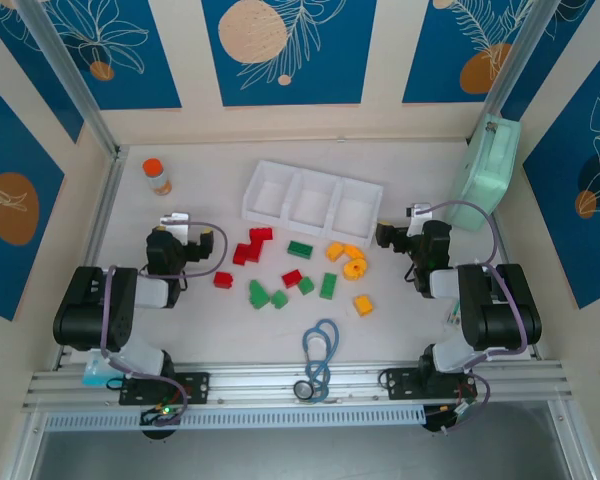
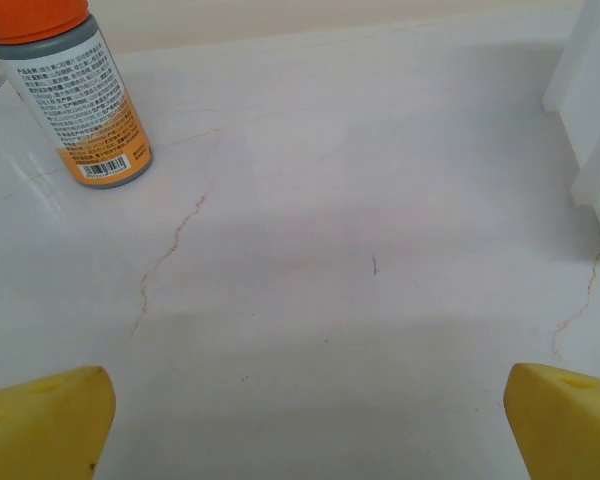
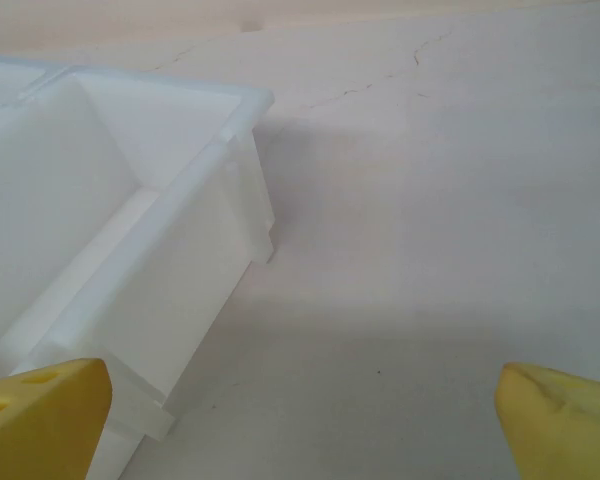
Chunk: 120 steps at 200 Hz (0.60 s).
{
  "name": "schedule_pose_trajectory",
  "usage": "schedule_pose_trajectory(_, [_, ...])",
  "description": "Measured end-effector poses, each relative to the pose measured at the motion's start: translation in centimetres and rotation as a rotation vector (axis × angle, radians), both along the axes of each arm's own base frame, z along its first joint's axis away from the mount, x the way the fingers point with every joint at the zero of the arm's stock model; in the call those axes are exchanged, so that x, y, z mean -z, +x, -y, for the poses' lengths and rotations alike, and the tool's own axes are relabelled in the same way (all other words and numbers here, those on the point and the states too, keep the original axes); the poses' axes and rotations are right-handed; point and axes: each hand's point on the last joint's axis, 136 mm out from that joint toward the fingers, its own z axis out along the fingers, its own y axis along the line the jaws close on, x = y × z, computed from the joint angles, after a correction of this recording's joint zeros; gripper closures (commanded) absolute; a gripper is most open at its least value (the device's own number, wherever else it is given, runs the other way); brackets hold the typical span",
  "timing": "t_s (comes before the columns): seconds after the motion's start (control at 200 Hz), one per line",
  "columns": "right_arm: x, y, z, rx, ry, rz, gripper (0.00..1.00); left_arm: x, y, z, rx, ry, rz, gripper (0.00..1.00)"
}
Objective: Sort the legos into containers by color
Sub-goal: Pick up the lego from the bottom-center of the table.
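Pale tabletop (image 1: 210, 320) under blue-patterned walls (image 1: 280, 50): I am judging the sort unstarted, red, green and orange legos (image 1: 299, 249) lying loose before the empty white three-compartment tray (image 1: 320, 174), left gripper (image 1: 177, 224) and right gripper (image 1: 398, 230) hanging wide open, one needing lowering onto a brick.

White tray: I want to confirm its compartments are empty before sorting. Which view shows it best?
Top external: the whole tray is there, all three compartments bare inside. The right wrist view gives one end compartment and its outer wall close up; the left wrist view, a strip of white wall at its right edge.
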Motion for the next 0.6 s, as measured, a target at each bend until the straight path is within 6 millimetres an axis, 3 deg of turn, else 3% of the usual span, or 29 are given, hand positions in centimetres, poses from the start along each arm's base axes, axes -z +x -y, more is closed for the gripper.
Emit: schedule_pose_trajectory(0.6, [0.00,0.00,0.05,0.004,0.006,-0.001,0.01,-0.35,0.13,-0.20,0.022,-0.025,0.013,0.01])
